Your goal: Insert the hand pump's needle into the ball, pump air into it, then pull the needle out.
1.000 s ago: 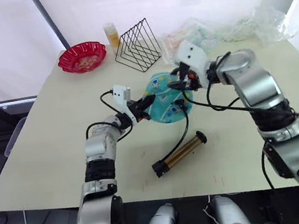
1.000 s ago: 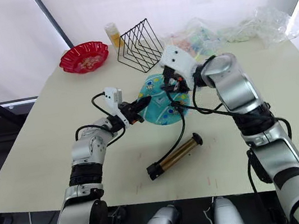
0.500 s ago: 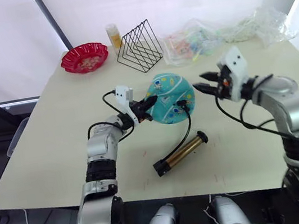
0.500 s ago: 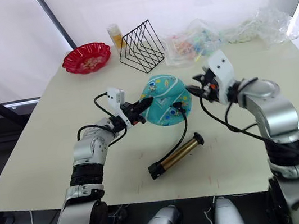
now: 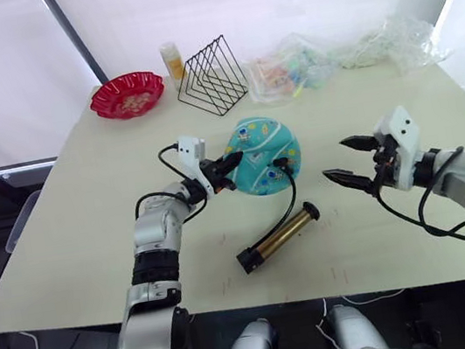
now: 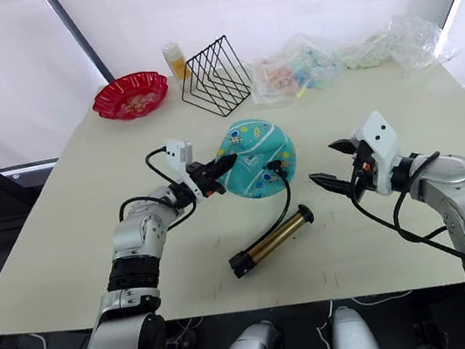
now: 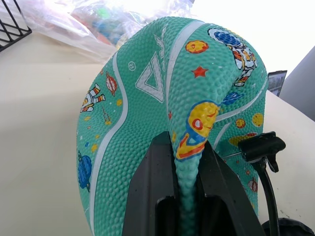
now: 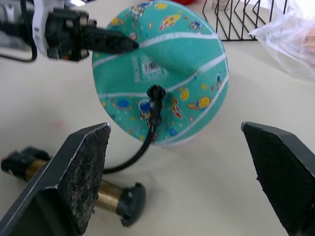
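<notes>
Ball (image 5: 263, 155) near desk (image 5: 67, 245) centre, part-deflated, held up off desk w/ a fold pinched in it; L gripper (image 7: 187, 169) clamped on that fold, fingers tight either side; hose (image 5: 284, 210) end plugged into ball's near face, short bit of needle visible between them; pump (image 5: 278, 238) lies flat on desk just in front of ball, toward near edge; R gripper (image 5: 353, 162) off to ball's right, clear of it, fingers wide apart, holding nothing.
</notes>
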`<state>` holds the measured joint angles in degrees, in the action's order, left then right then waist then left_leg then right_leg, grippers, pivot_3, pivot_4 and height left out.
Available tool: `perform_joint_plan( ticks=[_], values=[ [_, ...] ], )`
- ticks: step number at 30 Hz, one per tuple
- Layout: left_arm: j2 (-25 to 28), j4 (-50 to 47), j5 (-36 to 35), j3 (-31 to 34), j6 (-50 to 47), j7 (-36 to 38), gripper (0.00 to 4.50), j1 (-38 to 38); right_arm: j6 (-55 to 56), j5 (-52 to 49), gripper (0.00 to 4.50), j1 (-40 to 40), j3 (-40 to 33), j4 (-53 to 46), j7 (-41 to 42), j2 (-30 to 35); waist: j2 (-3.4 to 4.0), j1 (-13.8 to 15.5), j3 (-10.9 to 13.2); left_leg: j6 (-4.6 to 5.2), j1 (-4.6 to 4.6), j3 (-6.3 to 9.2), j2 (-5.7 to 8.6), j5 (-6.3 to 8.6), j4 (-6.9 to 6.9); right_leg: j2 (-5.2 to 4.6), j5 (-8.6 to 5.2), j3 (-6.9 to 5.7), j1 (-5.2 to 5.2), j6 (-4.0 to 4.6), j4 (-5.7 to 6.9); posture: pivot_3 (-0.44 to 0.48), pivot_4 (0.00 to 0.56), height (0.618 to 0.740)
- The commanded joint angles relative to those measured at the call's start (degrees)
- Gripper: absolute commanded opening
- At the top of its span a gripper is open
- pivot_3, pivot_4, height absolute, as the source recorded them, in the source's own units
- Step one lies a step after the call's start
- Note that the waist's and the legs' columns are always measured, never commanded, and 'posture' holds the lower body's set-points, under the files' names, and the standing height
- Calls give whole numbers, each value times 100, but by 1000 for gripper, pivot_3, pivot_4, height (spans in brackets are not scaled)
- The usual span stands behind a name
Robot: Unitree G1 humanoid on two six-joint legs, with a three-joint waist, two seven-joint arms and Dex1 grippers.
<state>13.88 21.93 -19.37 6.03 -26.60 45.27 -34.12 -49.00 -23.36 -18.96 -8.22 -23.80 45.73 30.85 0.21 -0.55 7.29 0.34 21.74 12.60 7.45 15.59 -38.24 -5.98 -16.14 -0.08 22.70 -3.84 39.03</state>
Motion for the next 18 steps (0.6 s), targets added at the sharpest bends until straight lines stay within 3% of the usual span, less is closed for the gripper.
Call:
perform_joint_plan(
  ticks=[1, 2, 7, 18],
  values=[
    [-106, 316, 161, -373, -187, -22, 0, 252, -585, -361, 4449, -373, 59, -181, -508, -321, -1, 9, 0, 0, 0, 3, 0, 0, 0, 0, 1, 1, -1, 0, -3, 0, 150, 740],
    [-124, 316, 162, -361, -171, -49, 0, 243, -674, -311, 4449, -517, 145, -63, -720, -454, 0, 9, -1, 0, 1, 9, 0, 0, 0, 0, 1, 4, -3, 0, -7, 0, 150, 740],
    [-156, 299, 166, -338, -116, -115, 0, 245, -884, -171, 2379, -865, 509, 194, -1187, -629, 1, 119, -1, 4, 8, 16, 1, 2, 7, -1, 1, 10, -2, 1, -18, 0, 150, 740],
    [-188, 265, 156, -348, -70, -186, 0, 240, -1239, -92, 2379, -1351, 1110, 725, -1726, -970, 1, 133, -1, 16, 3, -2, 3, 8, 5, -5, 1, 24, -1, -1, -19, 0, 150, 740]
  ],
)
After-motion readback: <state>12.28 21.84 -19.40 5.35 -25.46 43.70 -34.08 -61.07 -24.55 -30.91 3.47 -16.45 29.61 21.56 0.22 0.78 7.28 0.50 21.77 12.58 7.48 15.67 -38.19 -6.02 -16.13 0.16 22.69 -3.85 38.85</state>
